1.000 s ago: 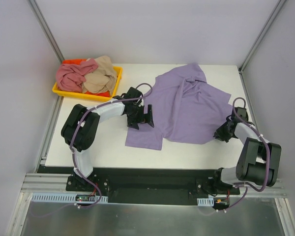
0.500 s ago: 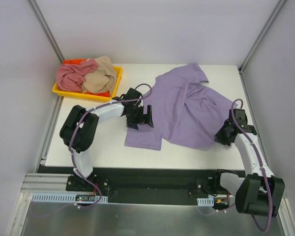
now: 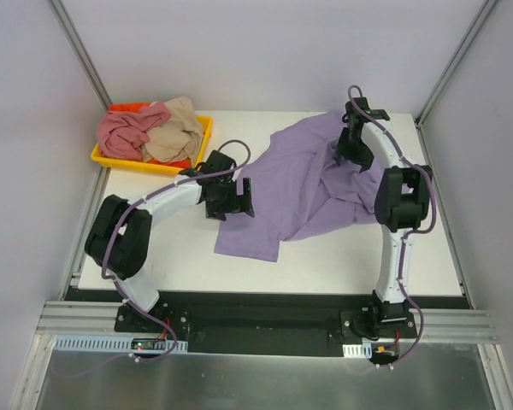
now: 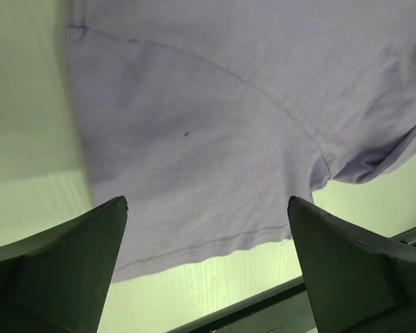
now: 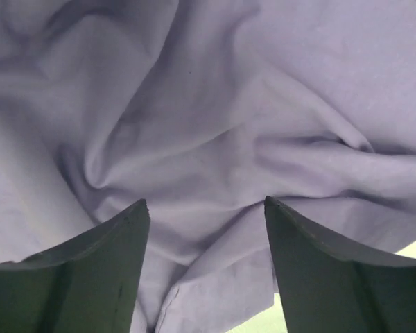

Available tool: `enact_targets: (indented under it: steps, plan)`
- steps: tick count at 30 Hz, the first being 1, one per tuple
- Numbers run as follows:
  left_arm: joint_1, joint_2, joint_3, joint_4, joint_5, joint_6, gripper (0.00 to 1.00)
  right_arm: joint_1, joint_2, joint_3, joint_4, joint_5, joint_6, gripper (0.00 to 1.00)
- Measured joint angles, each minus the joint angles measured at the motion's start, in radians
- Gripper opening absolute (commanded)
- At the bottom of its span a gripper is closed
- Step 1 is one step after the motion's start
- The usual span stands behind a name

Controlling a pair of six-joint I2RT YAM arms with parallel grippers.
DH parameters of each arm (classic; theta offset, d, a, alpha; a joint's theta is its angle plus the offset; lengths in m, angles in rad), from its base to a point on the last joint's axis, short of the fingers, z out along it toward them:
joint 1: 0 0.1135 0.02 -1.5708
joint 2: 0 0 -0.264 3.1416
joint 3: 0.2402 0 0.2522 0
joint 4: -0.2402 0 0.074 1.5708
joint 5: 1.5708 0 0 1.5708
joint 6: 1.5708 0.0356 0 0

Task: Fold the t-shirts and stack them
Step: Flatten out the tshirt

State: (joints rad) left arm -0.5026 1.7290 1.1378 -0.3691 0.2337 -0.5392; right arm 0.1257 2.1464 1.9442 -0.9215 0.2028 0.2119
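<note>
1. The lavender t-shirt (image 3: 312,184) lay rumpled across the middle and far right of the table (image 3: 179,265). The pink t-shirt (image 3: 126,128) and the beige t-shirt (image 3: 178,128) sat heaped in the yellow tray (image 3: 105,157).
2. We judged the cloth light, soft and floppy. It would sag and bunch, so hems, shoulders and sleeve edges looked best to pinch.
3. The left end effector (image 3: 238,198) stood spread at the shirt's left edge. The right end effector (image 3: 346,155) was spread over the far folds; whether cloth touched it, we couldn't tell.
4. Half a second on, the right arm had swung from the near-right hem to the far side. The shirt's right edge had drawn inward, and the left arm had nudged leftward.
</note>
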Motion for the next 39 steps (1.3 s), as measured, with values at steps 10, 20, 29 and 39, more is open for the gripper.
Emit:
enact_targets:
  steps: [10,20,29,39]
  plan:
    - [0.000,-0.206,-0.158,-0.045,-0.070,-0.034,0.99,0.070,-0.394,-0.547,0.127,0.137,-0.049,0.96]
    - [-0.003,-0.244,-0.331,-0.075,-0.057,-0.102,0.80,-0.123,-0.848,-1.147,0.453,-0.127,-0.187,0.96]
    - [-0.013,-0.154,-0.315,-0.022,-0.003,-0.137,0.00,-0.122,-0.744,-1.151,0.655,-0.212,-0.297,0.82]
    - [-0.015,-0.133,-0.313,0.029,0.043,-0.150,0.00,-0.122,-0.631,-1.131,0.727,-0.154,-0.380,0.76]
